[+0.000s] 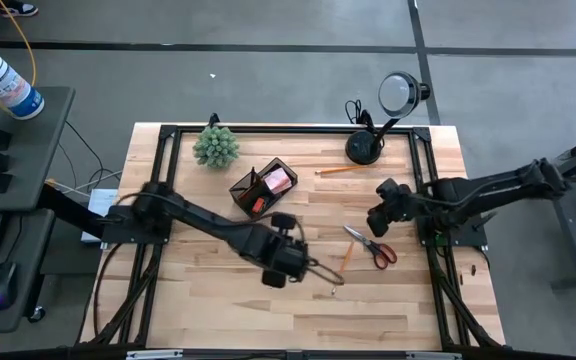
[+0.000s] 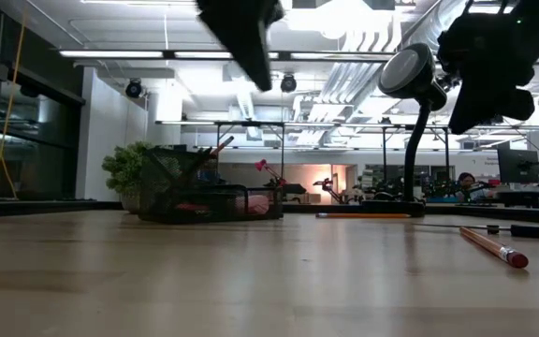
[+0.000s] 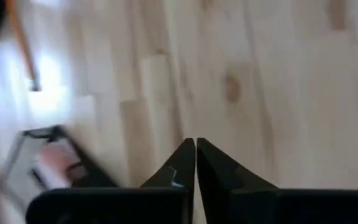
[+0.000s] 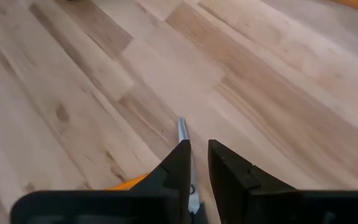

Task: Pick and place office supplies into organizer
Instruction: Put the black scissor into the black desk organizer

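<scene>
Left gripper (image 1: 326,277) fingers together, empty, near the scissors (image 1: 371,246). Right gripper (image 4: 199,163) fingers slightly apart above scissors; empty, handles visible.

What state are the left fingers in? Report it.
Shut. In the left wrist view the fingers meet with nothing between them, above bare table.

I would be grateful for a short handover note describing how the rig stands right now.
Left gripper: shut, empty, above the mid table.
Right gripper: slightly open, holding nothing, above the red-handled scissors.
Black compartment organizer: already holds the pink sticky-note pad and some reddish items.
Left to do: scissors, the orange-yellow pencil beside them, and a second orange-yellow pencil near the black round-headed lamp lie on the wooden table.
</scene>
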Robot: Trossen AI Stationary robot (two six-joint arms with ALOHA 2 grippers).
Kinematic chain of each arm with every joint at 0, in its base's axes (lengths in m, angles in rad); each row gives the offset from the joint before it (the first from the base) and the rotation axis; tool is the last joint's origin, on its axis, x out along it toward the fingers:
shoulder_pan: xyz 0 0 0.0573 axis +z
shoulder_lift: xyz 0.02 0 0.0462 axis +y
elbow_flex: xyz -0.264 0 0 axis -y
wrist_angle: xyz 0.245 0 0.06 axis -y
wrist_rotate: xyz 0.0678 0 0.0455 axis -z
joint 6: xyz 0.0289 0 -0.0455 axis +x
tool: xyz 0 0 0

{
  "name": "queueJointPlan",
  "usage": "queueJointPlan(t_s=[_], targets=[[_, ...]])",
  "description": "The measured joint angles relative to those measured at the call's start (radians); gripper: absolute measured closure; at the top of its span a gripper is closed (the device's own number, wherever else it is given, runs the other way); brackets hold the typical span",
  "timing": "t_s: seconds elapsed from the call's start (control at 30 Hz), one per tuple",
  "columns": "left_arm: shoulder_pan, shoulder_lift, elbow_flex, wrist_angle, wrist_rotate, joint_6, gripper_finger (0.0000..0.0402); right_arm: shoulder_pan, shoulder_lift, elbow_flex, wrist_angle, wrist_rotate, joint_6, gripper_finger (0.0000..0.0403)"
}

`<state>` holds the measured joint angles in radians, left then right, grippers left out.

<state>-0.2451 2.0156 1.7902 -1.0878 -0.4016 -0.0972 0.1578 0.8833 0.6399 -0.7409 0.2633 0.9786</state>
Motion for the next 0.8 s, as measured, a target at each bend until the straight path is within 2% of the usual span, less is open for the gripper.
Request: queueJointPlan(t_s=[0.17, 0.27, 0.37, 0.47, 0.57, 0.7, 0.8], targets=[[0.002, -0.25, -0.394, 0.351, 0.046, 0.025, 0.0387, 0.051, 0.084, 0.0, 0.018, 0.012, 0.142, 0.0342], [0.005, -0.41, -0.583, 0.568, 0.045, 0.093, 0.0388, 0.066, 0.127, -0.001, 0.055, 0.001, 0.172, 0.0339], [0.003, -0.531, -0.735, 0.845, 0.059, 0.258, 0.0398, 0.068, 0.178, -0.001, 0.106, -0.042, 0.153, 0.0339], [0.003, -0.603, -0.851, 1.059, 0.141, 0.466, 0.0397, 0.068, 0.237, -0.001, 0.125, -0.099, 0.146, 0.034], [0.003, -0.628, -0.906, 1.101, 0.168, 0.563, 0.0395, 0.068, 0.291, -0.002, 0.122, -0.162, 0.149, 0.0339], [0.003, -0.628, -0.908, 1.068, 0.058, 0.619, 0.04, 0.06, 0.336, -0.002, 0.114, -0.275, 0.18, 0.0337], [0.003, -0.628, -0.908, 1.052, 0.046, 0.454, 0.0401, 0.056, 0.346, -0.002, 0.111, -0.347, 0.244, 0.0339]])
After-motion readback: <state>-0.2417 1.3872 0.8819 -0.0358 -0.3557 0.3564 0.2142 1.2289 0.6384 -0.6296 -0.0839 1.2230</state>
